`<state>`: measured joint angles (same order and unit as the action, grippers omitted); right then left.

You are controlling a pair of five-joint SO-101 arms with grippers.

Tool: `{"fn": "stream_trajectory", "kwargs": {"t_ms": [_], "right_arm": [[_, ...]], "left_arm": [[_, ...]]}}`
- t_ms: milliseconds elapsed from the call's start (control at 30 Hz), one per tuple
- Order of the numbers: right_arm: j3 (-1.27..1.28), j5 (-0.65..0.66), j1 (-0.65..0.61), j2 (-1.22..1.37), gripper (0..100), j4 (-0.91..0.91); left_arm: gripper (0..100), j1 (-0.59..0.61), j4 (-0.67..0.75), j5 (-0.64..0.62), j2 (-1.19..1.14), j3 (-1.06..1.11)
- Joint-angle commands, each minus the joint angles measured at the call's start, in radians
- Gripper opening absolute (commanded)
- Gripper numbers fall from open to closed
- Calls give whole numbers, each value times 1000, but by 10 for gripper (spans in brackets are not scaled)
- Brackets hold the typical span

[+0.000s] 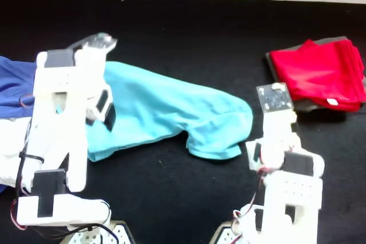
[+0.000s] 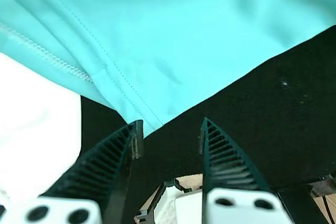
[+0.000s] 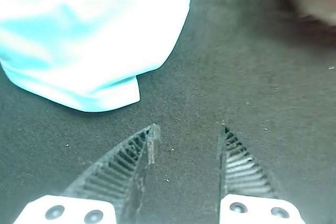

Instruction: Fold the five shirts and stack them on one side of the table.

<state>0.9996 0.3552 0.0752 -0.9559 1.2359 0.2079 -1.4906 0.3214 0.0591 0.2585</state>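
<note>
The turquoise shirt point(image 1: 166, 112) is lying rumpled across the middle of the black table point(image 1: 200, 27), looking light, limp and likely to slide. The left tool point(image 2: 171, 125) is hanging spread by its stitched hem point(image 2: 126, 90), and the right tool point(image 3: 188, 128) is hanging spread beside its sleeve end point(image 3: 113, 95). Hems are probably offering the firmest pinch. Bare table is separating it from the folded red shirt point(image 1: 317, 72) far right.

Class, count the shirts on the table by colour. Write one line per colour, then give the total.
Turquoise shirt: 1
Blue shirt: 1
White shirt: 1
Red shirt: 1
Grey shirt, under the red one: 1
Total: 5
</note>
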Motion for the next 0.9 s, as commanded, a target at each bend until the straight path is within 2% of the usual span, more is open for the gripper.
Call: {"fn": "stream_trajectory", "kwargs": {"t_ms": [0,100,200,433,700,867], "right_arm": [[-7,11,-8,145,181,-64],[-7,11,-25,243,181,-111],[-5,9,-61,308,181,-133],[5,6,-84,351,181,-183],[7,6,-84,352,181,-213],[54,6,-84,352,181,-285]], "left_arm": [[184,16,229,11,42,213],[184,16,420,11,42,346],[184,16,519,11,42,414],[182,18,545,6,39,377],[182,27,713,9,27,223],[182,38,713,11,-61,173]]}}
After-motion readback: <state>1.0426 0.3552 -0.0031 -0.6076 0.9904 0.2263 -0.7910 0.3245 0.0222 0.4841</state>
